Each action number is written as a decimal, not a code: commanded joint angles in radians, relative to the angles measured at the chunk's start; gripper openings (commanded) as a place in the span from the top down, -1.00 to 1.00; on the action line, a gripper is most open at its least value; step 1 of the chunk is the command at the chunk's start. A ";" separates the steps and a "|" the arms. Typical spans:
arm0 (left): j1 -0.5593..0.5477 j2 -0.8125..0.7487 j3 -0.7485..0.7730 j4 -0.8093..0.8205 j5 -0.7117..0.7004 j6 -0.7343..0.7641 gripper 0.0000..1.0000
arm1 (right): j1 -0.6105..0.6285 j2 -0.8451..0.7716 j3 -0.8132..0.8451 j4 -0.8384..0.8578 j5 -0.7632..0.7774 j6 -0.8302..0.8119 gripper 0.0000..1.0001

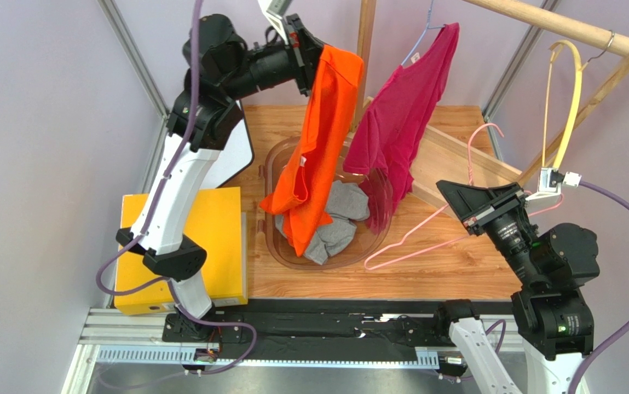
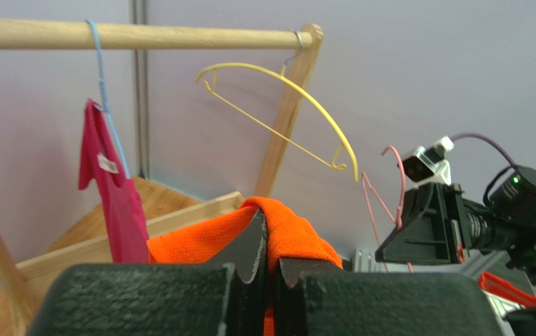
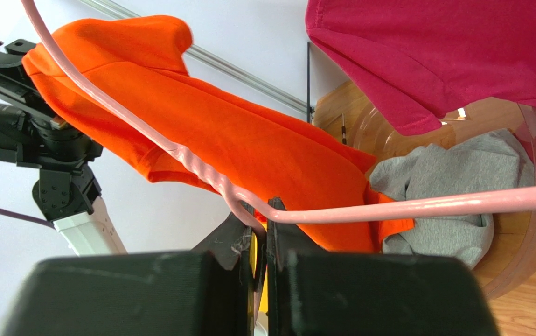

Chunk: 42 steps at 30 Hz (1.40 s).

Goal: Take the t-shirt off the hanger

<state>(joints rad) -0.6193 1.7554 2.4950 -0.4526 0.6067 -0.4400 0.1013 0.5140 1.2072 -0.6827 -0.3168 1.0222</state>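
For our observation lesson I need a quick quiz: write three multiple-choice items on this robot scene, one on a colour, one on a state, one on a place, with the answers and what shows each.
1. What colour is the hanger in the right pincer? A blue; B pink; C yellow.
2. How is the left pincer? A open and empty; B shut on nothing; C shut on the orange t-shirt.
3. Where does the grey garment lie? A in the right pincer; B in the left pincer; C in the clear tub.

Answers:
1 B: the right wrist view shows a pink rod clamped in the pincer.
2 C: the left wrist view shows orange cloth pinched in the closed pincer.
3 C: the top view shows it heaped inside the tub, below the hanging orange t-shirt.
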 commanded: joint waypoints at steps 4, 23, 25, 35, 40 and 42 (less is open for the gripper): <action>-0.089 0.046 0.013 -0.098 0.097 0.102 1.00 | -0.002 0.008 0.002 0.066 -0.008 0.001 1.00; 0.021 -0.493 -1.130 -0.075 -0.577 0.009 1.00 | -0.002 0.006 -0.089 0.132 -0.047 0.027 1.00; 0.021 -0.469 -1.226 0.012 -0.514 -0.064 1.00 | -0.002 0.000 -0.101 0.132 -0.047 0.029 1.00; -0.066 -0.171 -1.512 0.367 -0.350 -0.252 1.00 | -0.003 -0.019 -0.106 0.080 -0.039 0.006 1.00; -0.072 -0.279 -1.552 0.335 -0.456 -0.252 0.70 | -0.002 -0.008 -0.133 0.097 -0.048 -0.001 1.00; -0.071 -0.357 -1.568 0.318 -0.463 -0.246 0.40 | -0.003 -0.002 -0.155 0.112 -0.054 0.003 1.00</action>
<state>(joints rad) -0.6880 1.5425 0.9482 -0.1570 0.2050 -0.6762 0.1013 0.5026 1.0863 -0.6144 -0.3519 1.0409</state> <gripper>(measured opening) 0.192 0.033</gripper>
